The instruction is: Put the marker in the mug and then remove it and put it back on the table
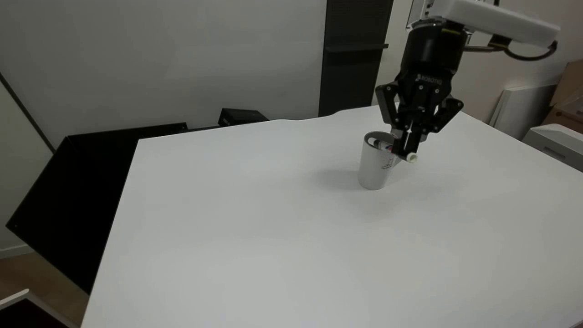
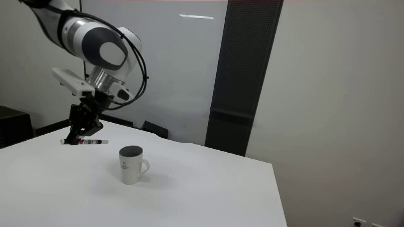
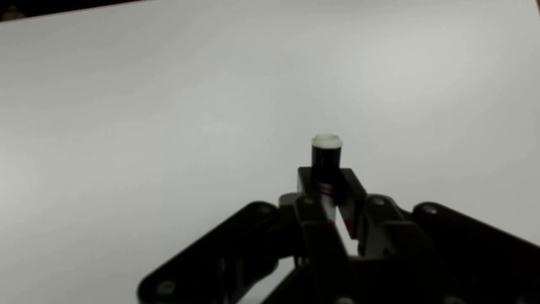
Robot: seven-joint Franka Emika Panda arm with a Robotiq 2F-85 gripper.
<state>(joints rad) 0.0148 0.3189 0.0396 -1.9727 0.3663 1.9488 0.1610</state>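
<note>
The white mug [image 1: 372, 166] stands upright on the white table [image 1: 255, 228]. In an exterior view its handle points right and its dark inside shows; the mug [image 2: 130, 167] is right of my gripper [image 2: 73, 140]. My gripper [image 1: 405, 152] is shut on the marker [image 2: 93, 142] and holds it about level above the table, apart from the mug there. In an exterior view the marker [image 1: 385, 146] overlaps the mug's rim. In the wrist view the marker [image 3: 326, 156] sits between the fingertips [image 3: 327, 177], white end pointing away. The mug is out of the wrist view.
A black box [image 1: 241, 116] shows behind the table's back edge, as does a tall dark panel [image 2: 243, 78]. White and grey boxes [image 1: 558, 143] stand beyond the table's right edge in an exterior view. A black item [image 1: 68, 205] is beyond its left edge.
</note>
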